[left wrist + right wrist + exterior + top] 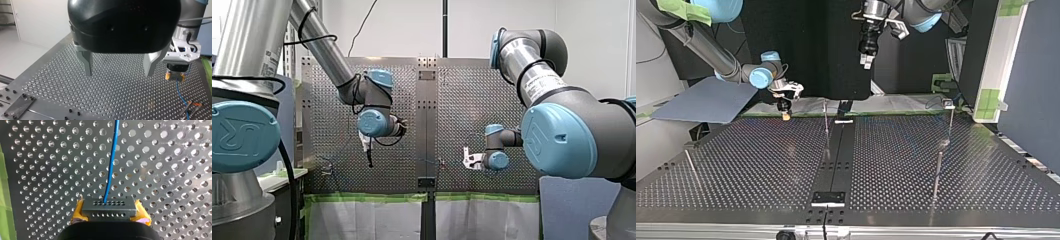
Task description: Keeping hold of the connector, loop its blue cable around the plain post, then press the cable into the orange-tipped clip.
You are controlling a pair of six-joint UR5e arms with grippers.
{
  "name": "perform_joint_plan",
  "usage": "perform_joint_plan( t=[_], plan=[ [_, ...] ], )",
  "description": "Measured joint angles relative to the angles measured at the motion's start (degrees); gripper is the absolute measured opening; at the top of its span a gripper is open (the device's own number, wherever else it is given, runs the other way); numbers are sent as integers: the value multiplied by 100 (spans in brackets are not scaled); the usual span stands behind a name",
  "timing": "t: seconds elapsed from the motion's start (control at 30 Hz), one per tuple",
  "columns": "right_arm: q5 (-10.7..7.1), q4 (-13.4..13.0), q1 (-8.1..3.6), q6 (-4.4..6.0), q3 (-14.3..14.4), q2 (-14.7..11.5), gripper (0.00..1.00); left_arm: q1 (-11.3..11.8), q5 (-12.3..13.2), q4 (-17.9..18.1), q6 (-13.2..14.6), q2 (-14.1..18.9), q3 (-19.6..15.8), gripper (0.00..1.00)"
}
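- The dark grey rectangular connector, with two rows of small holes in its face, sits crosswise between the yellow pads of my right gripper, which pinches it from both ends.
- The thin blue cable leaves the connector's upper row of holes and runs straight ahead of the gripper, above the table.
- In the left wrist view the cable drops from the connector in a gentle curve and reaches the table beside the small orange-tipped clip. I cannot tell whether it touches the clip or lies in it.
- In the top view several thin upright metal posts stand on the table. I cannot tell which is the plain one, and the cable is too faint there to see any loop.
- My right gripper hangs low over the table's far edge in the top view, at that view's left, its fingers pointing down.
- My left gripper, black with bare metal fingers, is spread wide with nothing between the fingers. It hangs high above the table, well apart from my right gripper and the connector.
- The perforated metal table lies under both arms, with a dark strip down its middle.
- A band of green tape runs along the table's edge beside my right gripper.
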Motion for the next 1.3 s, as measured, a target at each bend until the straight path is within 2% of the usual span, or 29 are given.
perform_joint_plan(
  t=[0.23, 1.3],
  plan=[
    [1, 15, 8, -7, -2, 0, 2, 9, -4, 6, 17, 212, -213, 100],
    [1, 16, 9, -7, -2, -1, 2, 11, -4, 7, 19, 226, -227, 100]
  ],
)
